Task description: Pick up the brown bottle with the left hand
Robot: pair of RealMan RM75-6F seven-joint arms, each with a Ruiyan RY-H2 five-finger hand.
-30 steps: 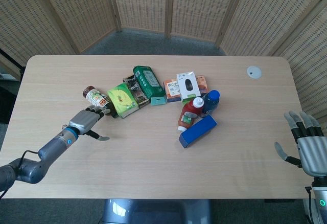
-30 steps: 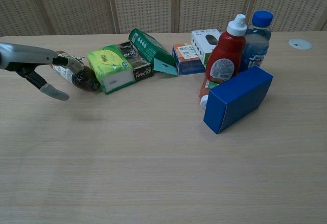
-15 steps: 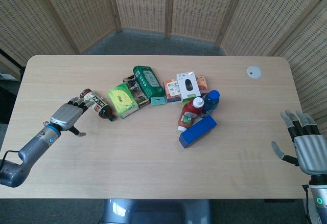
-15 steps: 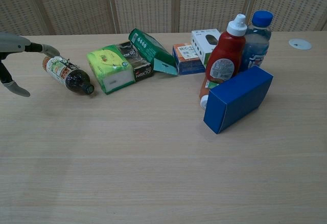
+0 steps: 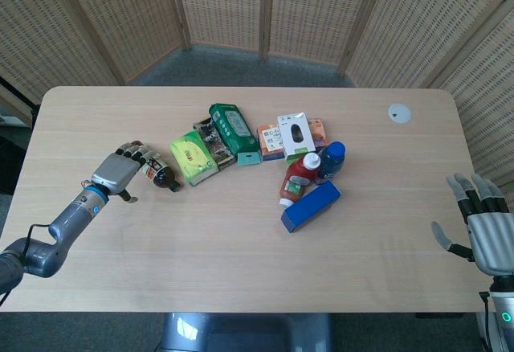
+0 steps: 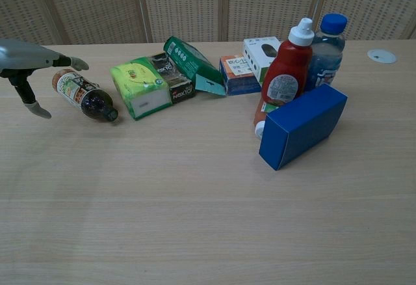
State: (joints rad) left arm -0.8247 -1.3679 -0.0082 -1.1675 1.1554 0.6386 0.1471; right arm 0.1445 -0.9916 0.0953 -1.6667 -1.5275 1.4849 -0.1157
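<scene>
Moved back in, left hand [image 5: 119,173] rests spread over the lying brown bottle's [image 6: 83,95] base, not gripping.

One brown bottle [image 5: 157,170] lies at nine o'clock on the table [image 5: 241,255]. Toward the centre stand one red ketchup bottle [image 5: 300,172] and one blue-capped water bottle [image 5: 331,160], with another red one lying by them, making four bottles. One blue box [image 5: 311,206] lies at their six o'clock. Two green packs [image 5: 193,157] [image 5: 234,130] sit toward eleven. One white disc [image 5: 399,112] lies at two o'clock.
</scene>
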